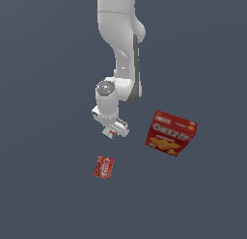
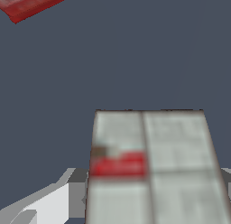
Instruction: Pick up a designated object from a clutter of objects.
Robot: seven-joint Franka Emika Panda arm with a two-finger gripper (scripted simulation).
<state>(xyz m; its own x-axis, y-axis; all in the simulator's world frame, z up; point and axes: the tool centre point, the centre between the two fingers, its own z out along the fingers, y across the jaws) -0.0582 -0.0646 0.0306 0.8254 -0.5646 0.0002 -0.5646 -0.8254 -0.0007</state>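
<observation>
Between the gripper (image 1: 112, 133) jaws, closed on it | small whitish-grey panelled box (image 2: 153, 169) | judged light, rigid, smooth-sided; flat long faces suit clamping | flat red packet (image 1: 103, 166) at 7 o'clock.

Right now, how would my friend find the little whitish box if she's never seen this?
Start at the big white robot arm and follow it down to its hand. The small whitish box is held there, above the grey floor. Unlike the large red cracker box and flat red packet, it is pale, with square panels and one red mark.
</observation>
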